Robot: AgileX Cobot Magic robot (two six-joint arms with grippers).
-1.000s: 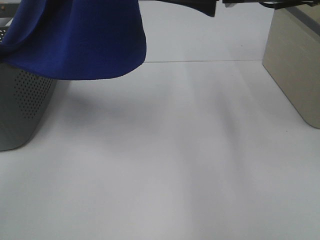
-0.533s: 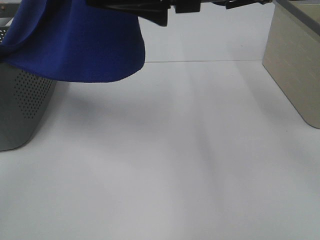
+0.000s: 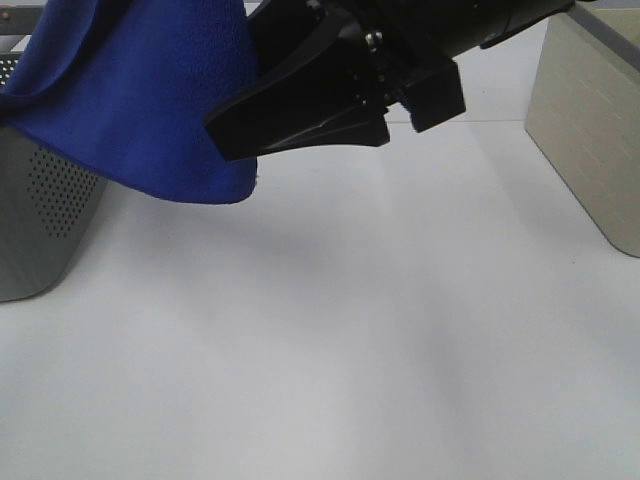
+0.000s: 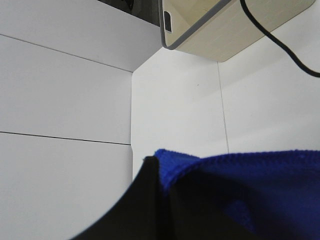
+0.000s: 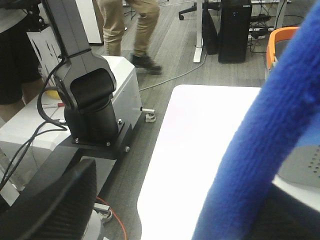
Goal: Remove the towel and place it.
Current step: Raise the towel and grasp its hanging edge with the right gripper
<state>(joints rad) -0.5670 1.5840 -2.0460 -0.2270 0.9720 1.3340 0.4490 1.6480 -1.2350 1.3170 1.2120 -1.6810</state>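
Blue towel [image 3: 130, 90] hangs over the grey basket [image 3: 40, 230], pinched in the left end effector [image 4: 165, 185]; the right end effector [image 3: 240, 135], fingers apart, straddles its edge, probably to spread it

A grey basket [image 3: 40, 200] with little holes sits at the left edge of the white table [image 3: 350, 350]. A pale box [image 3: 590, 120] sits at the right. Someone's legs [image 5: 125, 25] are on the grey floor [image 5: 175, 50].

Exterior high camera: mounted above, looking steeply down on the white desk [image 3: 350, 350] at near range. Left wrist camera: close behind the towel [image 4: 260, 170], facing across the desk to the beige box [image 4: 225, 30]. Right wrist camera: towel close to the lens, facing outward to the room floor [image 5: 175, 45]. The towel is common to all three views, the box to two.
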